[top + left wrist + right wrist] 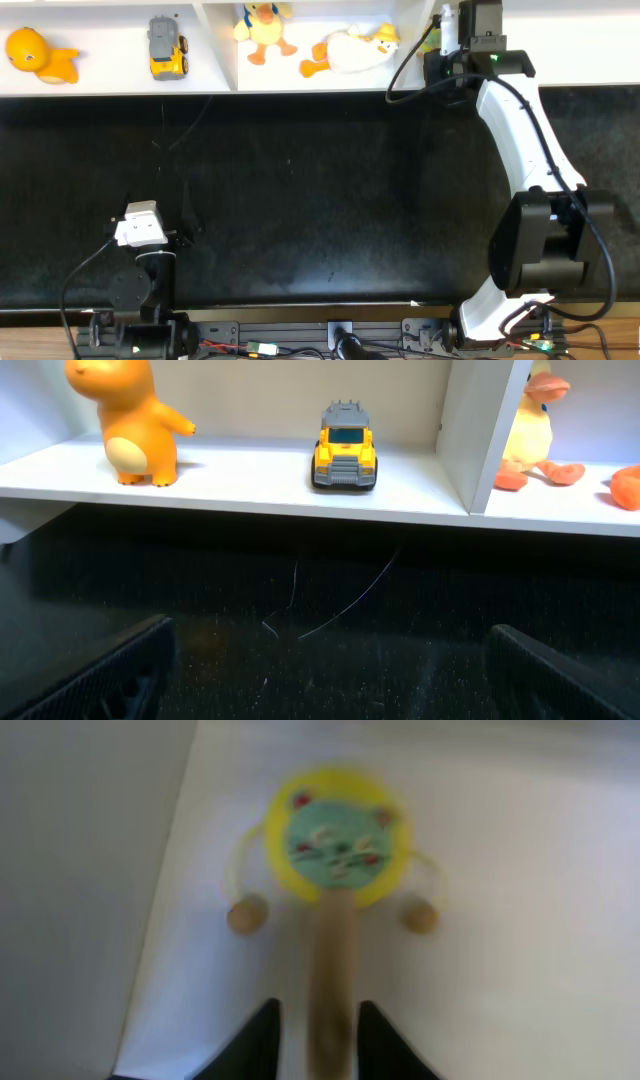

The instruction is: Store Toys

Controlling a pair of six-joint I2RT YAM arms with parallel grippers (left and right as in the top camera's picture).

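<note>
1. Right pincer (318, 1015) opens around the wooden handle of the yellow-rimmed rattle drum with a green cat face (340, 840), which lies flat on the white shelf (300, 85) just right of a divider.
2. Left pincer (330, 680) is spread wide over the black surface (320, 180), near its arm's base and well apart from the shelf it faces.
3. A shelf wall (90, 870) stands close beside the drum; bare shelf floor opens on the other side.
4. An upright white divider (480, 430) separates the yellow toy truck (345, 445) from the yellow plush duck (535, 430).
5. Counted: one orange plush figure (135, 420), one truck, one yellow duck, one white plush duck (350, 50) lying down, and one drum with two wooden beads (247, 913).
</note>
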